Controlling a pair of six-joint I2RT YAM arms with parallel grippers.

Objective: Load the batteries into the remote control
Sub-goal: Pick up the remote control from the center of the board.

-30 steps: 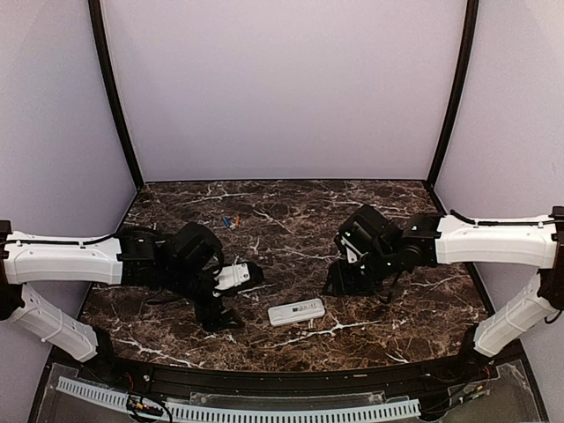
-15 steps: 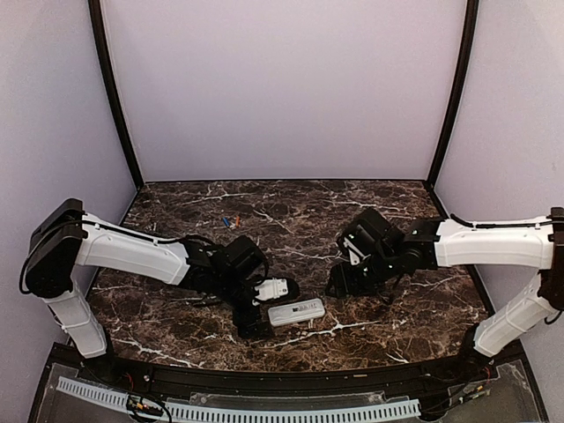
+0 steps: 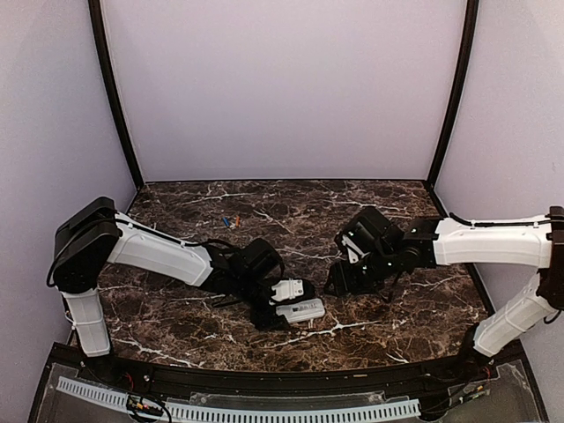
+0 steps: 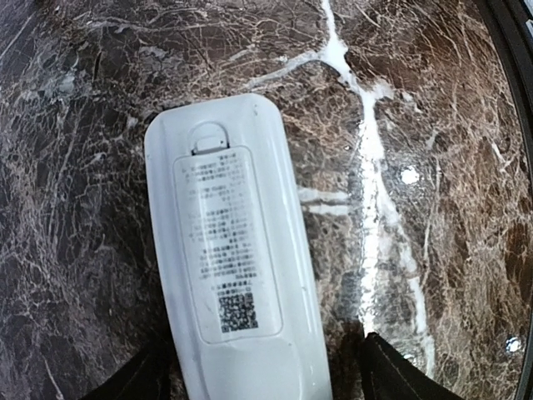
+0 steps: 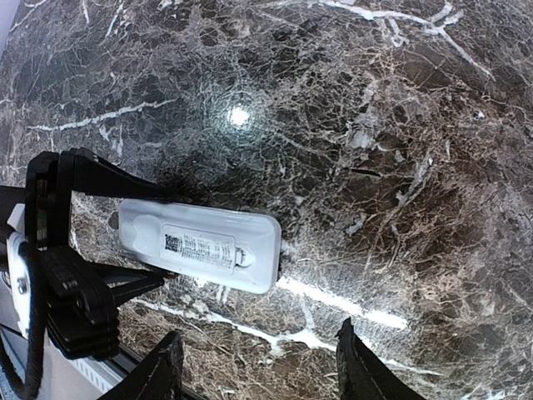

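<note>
The white remote control (image 3: 298,310) lies back up on the marble table (image 3: 388,203), near the front middle. Its printed label, QR code and closed battery cover show in the left wrist view (image 4: 233,258). My left gripper (image 3: 275,314) is open, with its fingers (image 4: 391,375) on either side of the remote's near end and gaps on both sides. My right gripper (image 3: 339,284) is open and empty, hovering just right of the remote, which also shows in the right wrist view (image 5: 200,243). The two batteries (image 3: 231,219), one bluish and one orange-red, lie together farther back on the left.
The left arm (image 3: 159,256) stretches low across the table's left half. The right arm (image 3: 476,242) reaches in from the right. Dark frame posts (image 3: 115,97) and pale walls close in the table. A black rail (image 3: 264,374) runs along the front edge.
My left arm has swung right across the table, bringing its open gripper to the remote's left end. The right gripper has barely moved. The remote and batteries lie where they were.
</note>
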